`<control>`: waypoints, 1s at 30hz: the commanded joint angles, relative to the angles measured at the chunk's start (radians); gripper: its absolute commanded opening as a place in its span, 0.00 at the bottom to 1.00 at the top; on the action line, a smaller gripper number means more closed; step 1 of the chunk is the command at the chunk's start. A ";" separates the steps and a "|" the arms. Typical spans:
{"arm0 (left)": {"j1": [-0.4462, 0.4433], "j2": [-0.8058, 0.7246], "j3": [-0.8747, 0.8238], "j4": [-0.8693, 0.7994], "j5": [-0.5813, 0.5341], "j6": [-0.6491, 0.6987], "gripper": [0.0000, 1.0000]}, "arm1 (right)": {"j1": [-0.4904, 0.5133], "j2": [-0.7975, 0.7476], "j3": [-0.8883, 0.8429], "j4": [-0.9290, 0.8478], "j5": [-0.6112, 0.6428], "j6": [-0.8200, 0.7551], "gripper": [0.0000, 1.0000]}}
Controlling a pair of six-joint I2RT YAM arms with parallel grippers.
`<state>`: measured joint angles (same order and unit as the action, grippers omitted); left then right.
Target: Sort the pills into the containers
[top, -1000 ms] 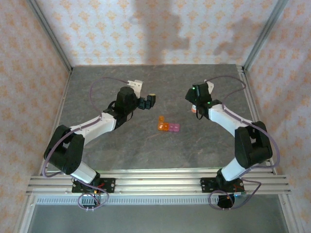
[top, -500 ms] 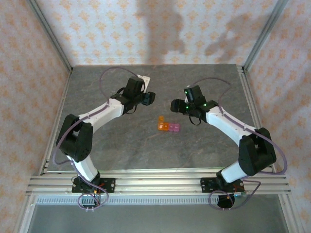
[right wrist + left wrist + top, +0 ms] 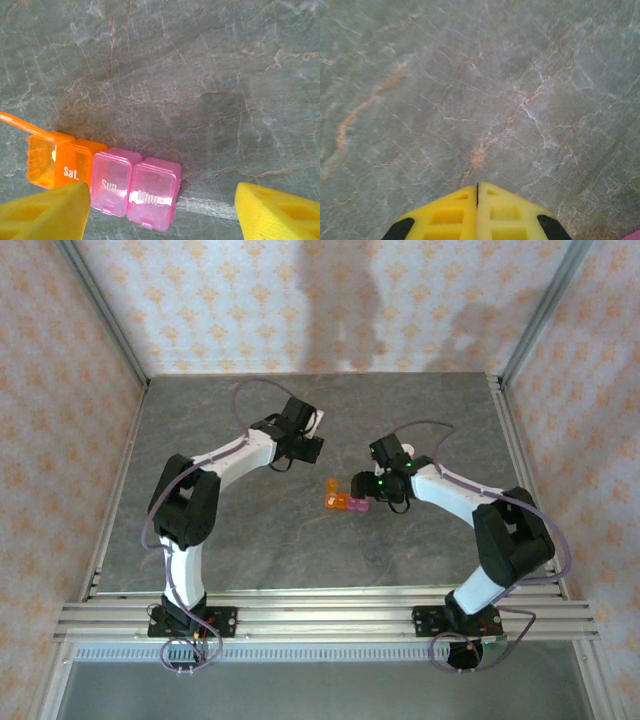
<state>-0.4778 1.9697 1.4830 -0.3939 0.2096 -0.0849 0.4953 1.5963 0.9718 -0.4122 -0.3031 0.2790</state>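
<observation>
Containers [image 3: 107, 182]: strip of joined translucent square plastic cells, mid-table; orange end's lid raised, seemingly for filling, pink cells closed. Left gripper [image 3: 477, 212]: yellow pads pressed together, apparently empty, over grey marbled tabletop [image 3: 470, 75]. Right gripper [image 3: 162, 212]: spread wide, just above the pink end, probably to steady it.

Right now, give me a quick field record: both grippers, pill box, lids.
left gripper: shut, nothing between its fingers, over bare table
right gripper: open, aimed down at the pill box
pill box: strip of four joined cells lying on the table
orange cells: end cell, lid flipped open; next one, marked Sat., lid shut
pink cells: marked Sun. and Mon., lids shut
</observation>
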 commanded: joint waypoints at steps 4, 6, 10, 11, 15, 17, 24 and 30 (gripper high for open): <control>-0.032 0.053 0.075 -0.088 0.021 -0.002 0.00 | 0.026 0.021 -0.016 -0.016 0.017 -0.019 0.76; -0.040 0.067 0.088 -0.098 0.023 0.000 0.00 | 0.028 0.031 -0.014 -0.017 0.029 -0.015 0.76; -0.054 0.086 0.109 -0.109 0.024 0.002 0.00 | 0.030 0.055 -0.010 -0.020 0.044 -0.011 0.76; -0.057 0.091 0.112 -0.112 0.026 0.002 0.00 | 0.031 0.062 -0.010 -0.020 0.047 -0.010 0.76; -0.064 0.104 0.119 -0.114 0.031 0.002 0.00 | 0.031 0.076 -0.015 -0.024 0.061 -0.005 0.75; -0.067 0.111 0.121 -0.115 0.033 0.001 0.00 | 0.031 0.083 -0.018 -0.022 0.064 -0.003 0.75; -0.082 0.136 0.134 -0.125 0.046 0.000 0.00 | 0.030 0.085 -0.027 -0.016 0.073 0.011 0.74; -0.092 0.149 0.137 -0.142 0.064 0.003 0.00 | 0.031 0.088 -0.027 -0.016 0.081 0.021 0.74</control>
<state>-0.5602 2.1075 1.5894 -0.4938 0.2554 -0.0845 0.5213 1.6703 0.9676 -0.4118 -0.2775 0.2836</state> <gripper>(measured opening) 0.043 0.742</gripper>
